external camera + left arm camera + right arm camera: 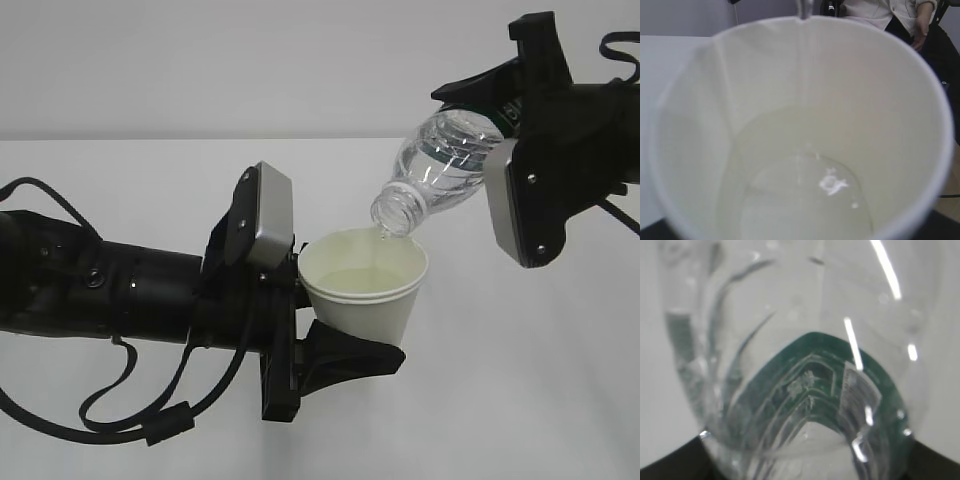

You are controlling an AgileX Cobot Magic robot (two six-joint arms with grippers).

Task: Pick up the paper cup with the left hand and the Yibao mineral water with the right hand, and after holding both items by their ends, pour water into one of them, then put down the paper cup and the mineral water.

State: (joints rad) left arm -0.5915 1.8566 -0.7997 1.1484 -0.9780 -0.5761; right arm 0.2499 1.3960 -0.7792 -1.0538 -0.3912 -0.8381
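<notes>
A plain white surface (120, 160) runs back to a pale grey wall; both arms work above it, clear of its edges.

The left claw (335, 335) reaches in from the left edge of the surface, a grey block on top and black cables looping beneath the arm. Its black jaws stand part open around the lower body of the paper cup (365, 290), gripping it by the base end. The cup is held upright in the air, above the middle of the surface. It contains a shallow pool of clear water; in the left wrist view the pool covers the cup's bottom (800, 190) and a thin stream falls down the far inner wall.

The right claw (500, 100) comes in from the upper right, with a grey side plate facing the onlooker. Its jaws are part open and clamped on the bottom end of the water bottle (440, 165), at the dark green label band. The bottle is tilted steeply, neck down and to the left, its uncapped mouth just above the cup's far rim, not touching it. Water remains in the bottle. The right wrist view is filled with the clear ribbed body and green label (810, 385); the jaw tips show only as dark corners at the lower edge.

A seated person in light clothing (875, 12) is partly visible beyond the cup in the left wrist view.
</notes>
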